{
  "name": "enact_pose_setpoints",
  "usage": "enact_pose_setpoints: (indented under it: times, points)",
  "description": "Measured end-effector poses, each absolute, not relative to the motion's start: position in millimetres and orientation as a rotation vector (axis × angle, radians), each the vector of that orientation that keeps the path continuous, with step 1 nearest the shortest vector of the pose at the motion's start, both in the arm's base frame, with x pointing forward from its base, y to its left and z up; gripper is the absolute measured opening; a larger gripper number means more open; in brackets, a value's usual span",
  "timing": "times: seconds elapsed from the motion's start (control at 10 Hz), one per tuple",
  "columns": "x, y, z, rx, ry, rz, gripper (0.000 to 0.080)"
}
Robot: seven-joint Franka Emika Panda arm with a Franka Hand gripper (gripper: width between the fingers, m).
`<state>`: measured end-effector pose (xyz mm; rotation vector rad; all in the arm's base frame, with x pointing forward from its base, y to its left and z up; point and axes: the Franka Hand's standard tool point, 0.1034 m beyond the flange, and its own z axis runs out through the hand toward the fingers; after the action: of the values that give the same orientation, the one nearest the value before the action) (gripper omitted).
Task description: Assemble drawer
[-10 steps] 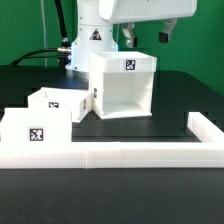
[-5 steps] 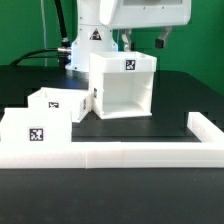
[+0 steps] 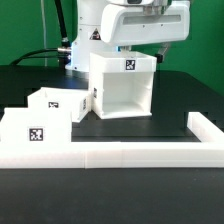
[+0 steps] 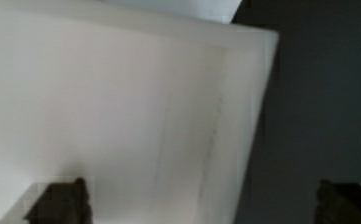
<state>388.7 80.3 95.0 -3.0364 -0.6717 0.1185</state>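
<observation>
We see the drawer's white, cube-like housing (image 3: 120,92) (one square tag near its top edge); our gripper (image 4: 202,203) hangs over it, fingers wide apart.

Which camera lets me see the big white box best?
The exterior view. There the whole big white box shows, with its open front and its square tag. The wrist view is so close that it shows only a blurry white face of the box and one edge.

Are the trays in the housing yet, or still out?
Out. Both trays stand in plain sight to the exterior view's left of the housing, so neither is inside it.
</observation>
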Motion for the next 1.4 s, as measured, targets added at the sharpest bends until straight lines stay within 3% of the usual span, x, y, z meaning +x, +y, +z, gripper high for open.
enact_pose_setpoints:
  times: [0.2, 0.3, 0.4, 0.5, 1.2, 1.4]
  points:
    - [390, 79, 94.6, -3.037, -0.667, 0.112, 0.0343]
    - [390, 79, 94.4, -3.037, -0.668, 0.113, 0.0343]
    - [390, 79, 94.3, -3.037, -0.668, 0.113, 0.0161]
    - [390, 79, 94.2, -3.037, -0.667, 0.114, 0.0054]
    - [393, 80, 93.7, -3.041, -0.646, 0.114, 0.0037]
    - [423, 85, 94.1, -3.055, -0.543, 0.081, 0.0038]
